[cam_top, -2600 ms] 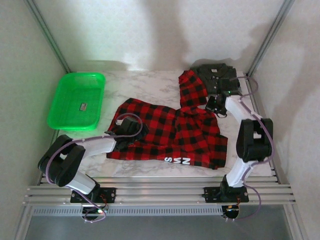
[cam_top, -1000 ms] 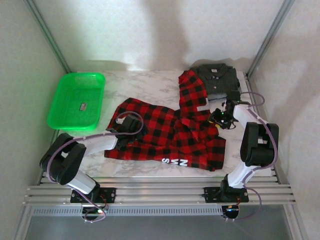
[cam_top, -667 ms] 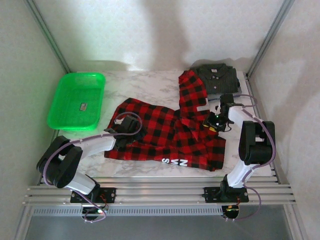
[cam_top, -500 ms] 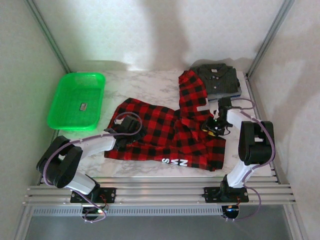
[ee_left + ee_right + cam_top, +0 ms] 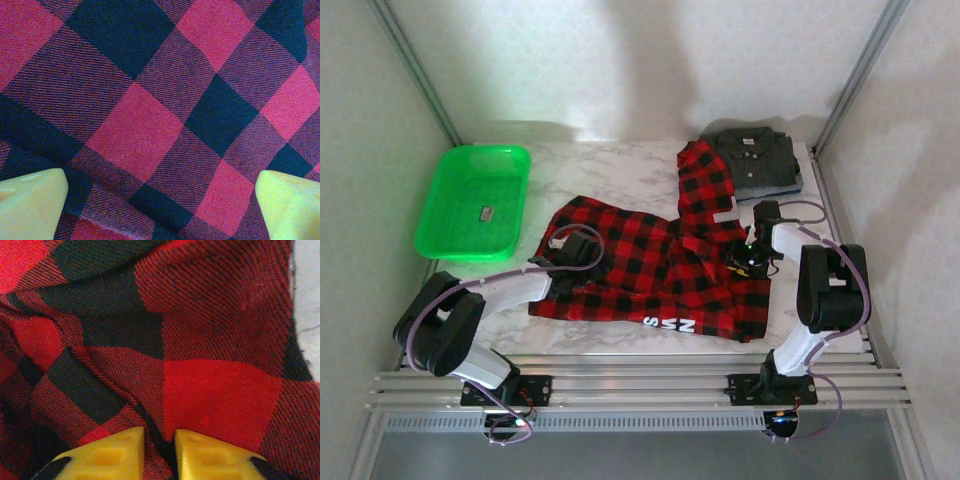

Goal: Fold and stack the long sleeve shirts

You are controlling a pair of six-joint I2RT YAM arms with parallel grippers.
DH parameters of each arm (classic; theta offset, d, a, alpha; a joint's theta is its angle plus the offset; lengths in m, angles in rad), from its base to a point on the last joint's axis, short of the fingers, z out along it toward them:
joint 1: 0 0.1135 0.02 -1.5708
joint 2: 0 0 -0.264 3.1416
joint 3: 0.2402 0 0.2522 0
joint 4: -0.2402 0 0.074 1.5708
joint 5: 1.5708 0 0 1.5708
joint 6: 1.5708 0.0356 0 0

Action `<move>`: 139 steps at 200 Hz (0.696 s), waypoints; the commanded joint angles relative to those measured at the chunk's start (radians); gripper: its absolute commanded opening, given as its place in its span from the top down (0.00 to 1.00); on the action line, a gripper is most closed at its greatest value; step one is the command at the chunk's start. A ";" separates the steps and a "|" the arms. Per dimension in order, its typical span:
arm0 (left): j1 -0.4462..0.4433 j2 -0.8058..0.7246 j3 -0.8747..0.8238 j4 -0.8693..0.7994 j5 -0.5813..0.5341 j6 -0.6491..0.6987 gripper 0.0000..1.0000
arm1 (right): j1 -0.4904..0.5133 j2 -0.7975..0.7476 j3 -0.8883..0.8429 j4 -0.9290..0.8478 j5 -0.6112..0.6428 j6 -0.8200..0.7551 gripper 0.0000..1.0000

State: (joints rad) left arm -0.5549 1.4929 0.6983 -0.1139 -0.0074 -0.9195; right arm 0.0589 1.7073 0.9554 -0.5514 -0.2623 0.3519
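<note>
Flannel shirt [image 5: 650,265], one (grey shirt [image 5: 752,152], one)

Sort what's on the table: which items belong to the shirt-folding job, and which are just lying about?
Job:
- red-and-black plaid shirt, spread out mid-table
- folded dark grey shirt on a blue garment, far right corner

Lying about:
- green basket, far left
- small tag-like item inside it
</note>
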 commanded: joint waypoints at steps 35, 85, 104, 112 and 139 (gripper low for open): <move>-0.007 -0.008 -0.012 -0.011 -0.008 -0.004 0.04 | 0.016 -0.091 -0.004 -0.055 -0.008 0.024 0.94; -0.007 -0.010 -0.029 0.000 -0.003 -0.004 0.04 | 0.018 -0.187 0.036 -0.120 -0.060 0.040 1.00; -0.007 -0.014 -0.031 0.000 -0.004 -0.004 0.04 | 0.018 -0.238 0.050 -0.147 -0.071 0.052 1.00; -0.007 -0.017 -0.029 -0.001 -0.003 -0.005 0.04 | 0.019 -0.258 0.061 -0.164 -0.076 0.054 1.00; -0.007 -0.016 -0.024 0.009 0.010 -0.006 0.04 | 0.019 -0.311 0.100 -0.210 -0.094 0.043 1.00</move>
State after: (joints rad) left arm -0.5549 1.4929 0.6842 -0.1055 -0.0063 -0.9199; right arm 0.0704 1.4506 0.9985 -0.6910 -0.3206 0.3893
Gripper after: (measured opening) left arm 0.962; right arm 0.038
